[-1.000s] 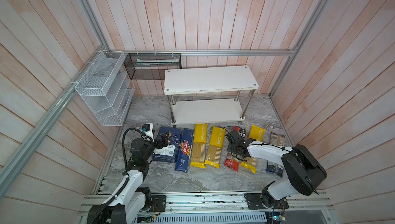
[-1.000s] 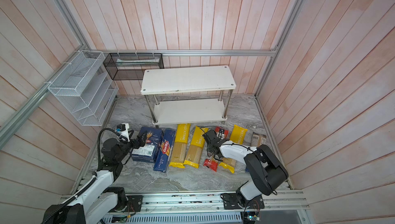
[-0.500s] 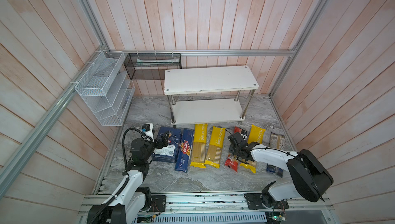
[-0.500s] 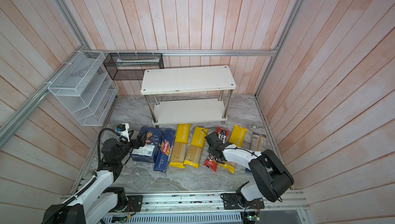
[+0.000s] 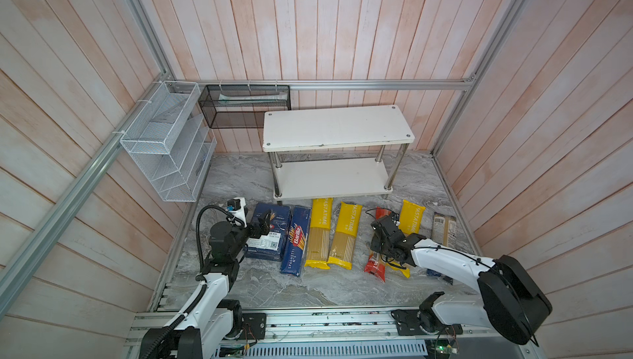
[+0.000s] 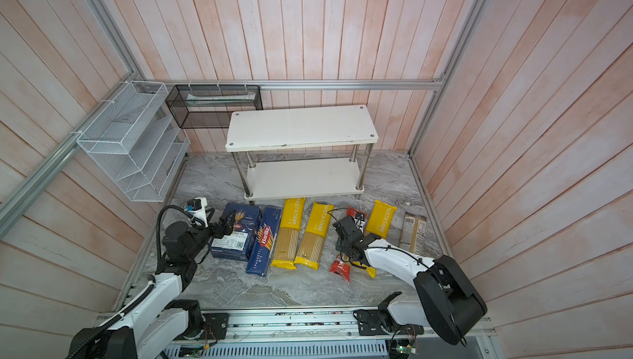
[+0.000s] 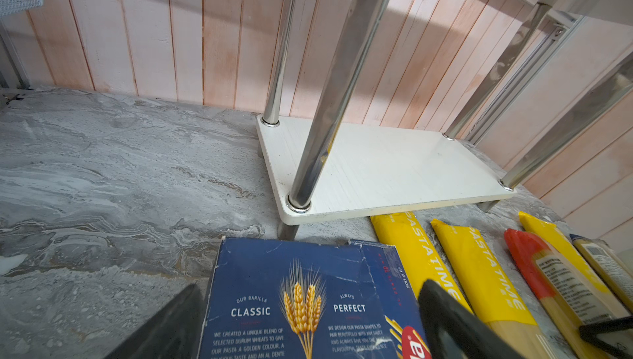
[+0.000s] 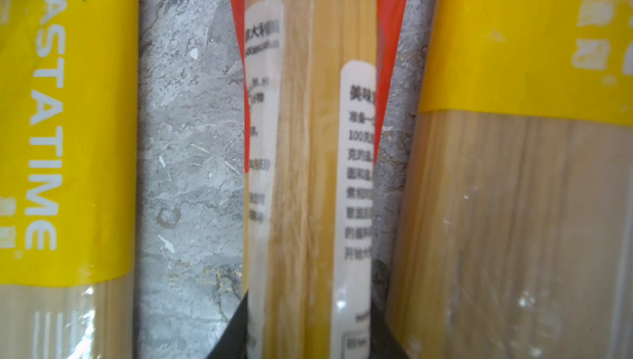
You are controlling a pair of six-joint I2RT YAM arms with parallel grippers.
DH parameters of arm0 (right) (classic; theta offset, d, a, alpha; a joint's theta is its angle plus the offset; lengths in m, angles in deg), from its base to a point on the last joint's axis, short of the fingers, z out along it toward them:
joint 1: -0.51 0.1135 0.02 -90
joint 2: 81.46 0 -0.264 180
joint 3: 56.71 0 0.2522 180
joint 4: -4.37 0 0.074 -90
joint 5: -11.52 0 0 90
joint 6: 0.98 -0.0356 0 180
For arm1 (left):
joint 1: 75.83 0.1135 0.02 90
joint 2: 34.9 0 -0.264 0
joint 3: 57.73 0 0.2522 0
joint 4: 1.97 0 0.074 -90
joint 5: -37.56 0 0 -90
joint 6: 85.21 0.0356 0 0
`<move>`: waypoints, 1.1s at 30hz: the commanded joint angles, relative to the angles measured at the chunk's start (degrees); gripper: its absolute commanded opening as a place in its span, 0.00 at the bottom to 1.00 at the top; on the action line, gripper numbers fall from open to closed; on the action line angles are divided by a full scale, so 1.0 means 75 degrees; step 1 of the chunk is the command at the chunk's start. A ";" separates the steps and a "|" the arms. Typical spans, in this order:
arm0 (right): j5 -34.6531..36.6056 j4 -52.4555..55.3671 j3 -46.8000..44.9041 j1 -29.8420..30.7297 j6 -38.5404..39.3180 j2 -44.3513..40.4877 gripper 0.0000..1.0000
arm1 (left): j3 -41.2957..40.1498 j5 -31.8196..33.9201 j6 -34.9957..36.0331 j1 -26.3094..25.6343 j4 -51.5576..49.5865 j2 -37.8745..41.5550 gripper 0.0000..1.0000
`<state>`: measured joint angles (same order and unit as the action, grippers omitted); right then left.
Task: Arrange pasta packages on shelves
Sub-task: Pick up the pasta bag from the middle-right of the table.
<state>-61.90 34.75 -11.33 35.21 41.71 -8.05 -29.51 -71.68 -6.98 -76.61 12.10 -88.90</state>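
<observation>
Right claw (image 8: 310,319) clenched on the red-ended bag (image 8: 308,134), which lies on the surface (image 5: 239,285).
I see this bag at 5 o'clock from the shelves (image 5: 337,126), between two yellow PASTATIME bags (image 8: 68,134); the left claw (image 7: 310,285) stands released over the wide Barilla box (image 7: 260,306), at 7 o'clock from the shelves.

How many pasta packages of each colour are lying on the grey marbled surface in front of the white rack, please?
Long yellow PASTATIME plastic bags: 3
Blue Barilla packages, one slim spaghetti pack, one wider cardboard box: 2
Red-ended clear plastic bag: 1
Dark-ended clear plastic bag: 1
Total: 7
</observation>
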 commanded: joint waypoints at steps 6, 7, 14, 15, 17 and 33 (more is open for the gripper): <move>0.0160 0.0055 0.0208 -0.0153 0.0667 -0.1047 0.09 | 0.0218 -0.0001 0.0073 -0.0014 0.0027 -0.0028 1.00; 0.0155 0.0068 0.0231 -0.0167 0.0692 -0.1138 0.08 | 0.0232 -0.0005 0.0075 -0.0013 0.0021 -0.0029 1.00; 0.0176 0.0276 0.0581 -0.0203 0.1026 -0.1666 0.05 | 0.0287 0.0033 0.0066 -0.0014 0.0004 -0.0133 1.00; 0.0123 0.0319 0.0666 -0.0224 0.1082 -0.1698 0.05 | 0.0297 0.0042 0.0053 -0.0012 -0.0007 -0.0129 1.00; 0.0065 0.0428 0.0853 -0.0255 0.1191 -0.1725 0.05 | 0.0310 0.0046 0.0066 -0.0011 -0.0019 -0.0154 1.00; -0.0405 0.1394 0.2177 -0.0292 0.1515 -0.1732 0.00 | 0.0427 -0.0081 0.0089 -0.0018 -0.0077 -0.0341 1.00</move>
<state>-65.29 45.88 1.13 33.35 52.03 -19.70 -27.65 -71.64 -6.98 -76.61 11.86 -91.39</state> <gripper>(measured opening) 0.242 0.998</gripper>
